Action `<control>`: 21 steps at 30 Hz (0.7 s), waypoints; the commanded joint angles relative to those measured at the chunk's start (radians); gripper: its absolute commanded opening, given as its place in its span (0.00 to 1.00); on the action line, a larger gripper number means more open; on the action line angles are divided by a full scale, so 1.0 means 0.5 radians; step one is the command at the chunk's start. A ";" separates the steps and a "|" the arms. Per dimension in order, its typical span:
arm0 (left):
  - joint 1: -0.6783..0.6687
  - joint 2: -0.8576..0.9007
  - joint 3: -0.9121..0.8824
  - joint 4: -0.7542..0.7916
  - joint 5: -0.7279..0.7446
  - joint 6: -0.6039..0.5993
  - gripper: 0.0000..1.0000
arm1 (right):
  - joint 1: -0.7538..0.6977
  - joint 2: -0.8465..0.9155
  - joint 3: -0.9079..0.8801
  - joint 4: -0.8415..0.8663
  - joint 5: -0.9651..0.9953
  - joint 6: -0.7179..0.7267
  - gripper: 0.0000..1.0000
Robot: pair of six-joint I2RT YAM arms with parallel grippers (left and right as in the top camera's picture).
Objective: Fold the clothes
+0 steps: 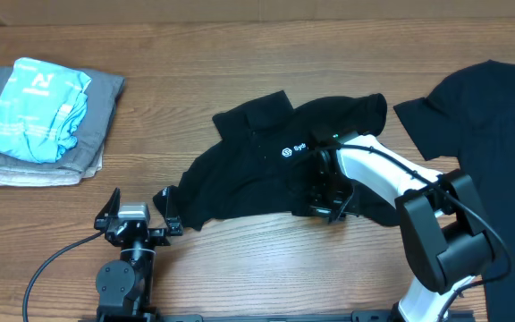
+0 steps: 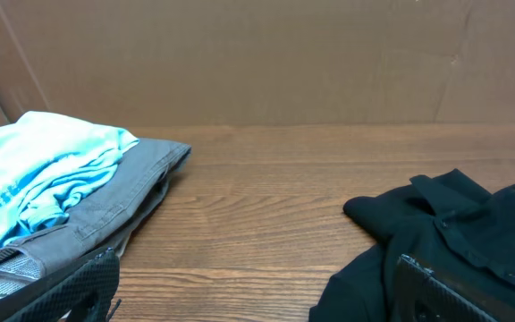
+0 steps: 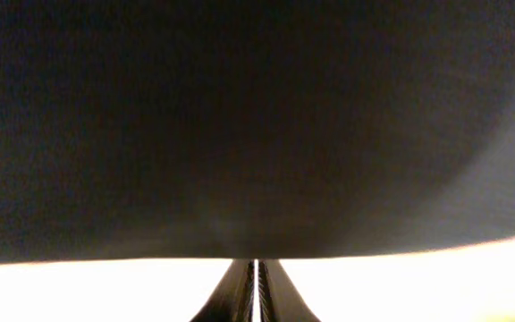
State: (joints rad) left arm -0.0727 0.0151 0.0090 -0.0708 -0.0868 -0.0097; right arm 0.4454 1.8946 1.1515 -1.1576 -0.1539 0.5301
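A crumpled black T-shirt [image 1: 257, 165] with a small white logo lies in the middle of the table; in the left wrist view it shows as a black T-shirt [image 2: 472, 233] at the right. A second black T-shirt [image 1: 481, 116] lies spread at the far right. My right gripper [image 1: 329, 204] sits at the crumpled shirt's near edge. In the right wrist view its fingers [image 3: 240, 291] are pressed together, their tips meeting the black cloth [image 3: 257, 125] that fills that view. My left gripper [image 1: 137, 219] is held raised at the front left, open, with bare wood between its fingers [image 2: 70, 286].
A folded stack [image 1: 47, 121] lies at the back left, a light blue garment [image 2: 52, 174] on top of grey ones. The white right arm [image 1: 383, 165] reaches over the crumpled shirt's right part. A black cable [image 1: 47, 264] runs from the left arm's base.
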 commanded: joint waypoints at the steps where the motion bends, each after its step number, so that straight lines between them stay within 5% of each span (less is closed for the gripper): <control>1: -0.016 -0.020 -0.008 0.003 0.004 -0.032 1.00 | 0.011 -0.153 0.073 0.076 -0.247 -0.089 0.06; 21: -0.016 -0.020 -0.008 0.003 0.004 -0.032 1.00 | 0.130 -0.161 -0.080 0.462 -0.269 -0.057 0.06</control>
State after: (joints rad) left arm -0.0727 0.0151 0.0090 -0.0708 -0.0868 -0.0093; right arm 0.5110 1.8351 1.1194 -0.9424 -0.2844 0.4973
